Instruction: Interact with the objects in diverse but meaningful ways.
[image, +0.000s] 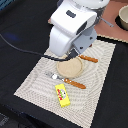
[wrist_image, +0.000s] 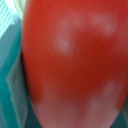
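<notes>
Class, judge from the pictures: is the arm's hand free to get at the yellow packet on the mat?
Probably not yet: the wrist view is filled by a red tomato, while the yellow packet lies uncovered on the mat.

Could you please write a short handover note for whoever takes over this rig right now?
Gripper: hidden behind the arm in the exterior view; partly open, most likely closed on the tomato.
Wrist view: filled by a red tomato right at the camera; it appears to be gripped.
Placemat: yellow packet near the front edge, fork beside the round beige plate, knife behind it.
Done: the tomato appears to be grasped.
Left: set the tomato down, then continue with the packet.
</notes>
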